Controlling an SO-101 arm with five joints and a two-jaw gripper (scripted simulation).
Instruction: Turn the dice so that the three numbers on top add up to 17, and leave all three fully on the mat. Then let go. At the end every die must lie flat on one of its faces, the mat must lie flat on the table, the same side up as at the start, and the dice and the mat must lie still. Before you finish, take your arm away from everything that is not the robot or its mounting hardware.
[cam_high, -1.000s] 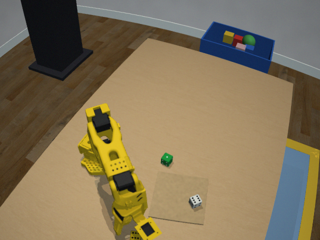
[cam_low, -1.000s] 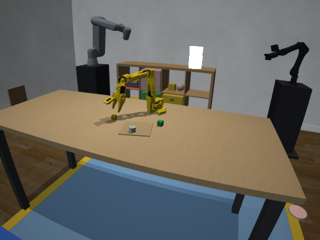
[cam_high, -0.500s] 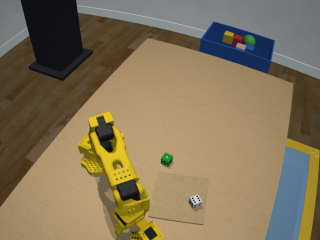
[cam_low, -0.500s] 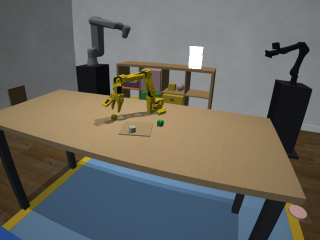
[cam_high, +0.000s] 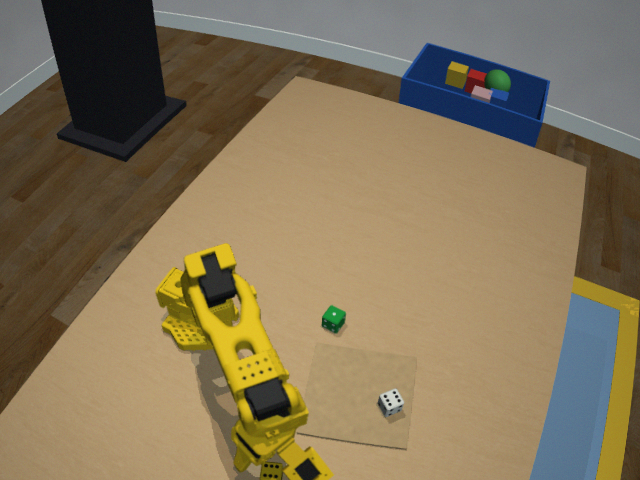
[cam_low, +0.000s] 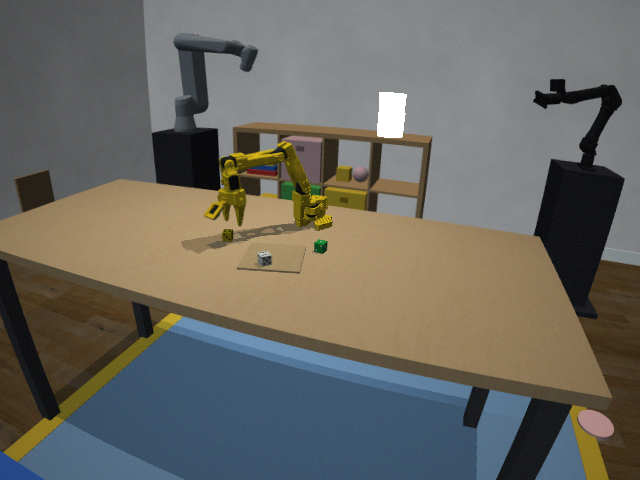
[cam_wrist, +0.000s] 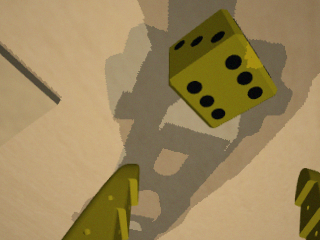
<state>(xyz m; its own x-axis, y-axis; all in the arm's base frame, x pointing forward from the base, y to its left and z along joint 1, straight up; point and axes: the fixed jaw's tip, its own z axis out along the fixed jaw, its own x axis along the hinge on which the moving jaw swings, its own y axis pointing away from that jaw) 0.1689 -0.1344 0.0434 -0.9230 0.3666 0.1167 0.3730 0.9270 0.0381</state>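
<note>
The yellow die (cam_high: 271, 470) (cam_low: 227, 235) (cam_wrist: 225, 75) lies on the table off the mat, six on top. The white die (cam_high: 391, 401) (cam_low: 264, 258) lies flat on the mat (cam_high: 346, 382) (cam_low: 289, 258) (cam_wrist: 17, 105), six on top. The green die (cam_high: 333, 318) (cam_low: 320, 246) lies on the table just beyond the mat's edge, one on top. My gripper (cam_low: 233, 223) (cam_wrist: 218, 170) is open and empty, pointing down above the table near the yellow die. In the wrist view the die is ahead of the fingertips, not between them. In the top view the fingers are partly hidden.
The arm's base stands on the table (cam_high: 392, 232) (cam_low: 413, 289), left of the green die in the top view. The arm's shadow falls across the yellow die's surroundings. A blue bin (cam_high: 465, 111) with toys stands beyond the table's far edge.
</note>
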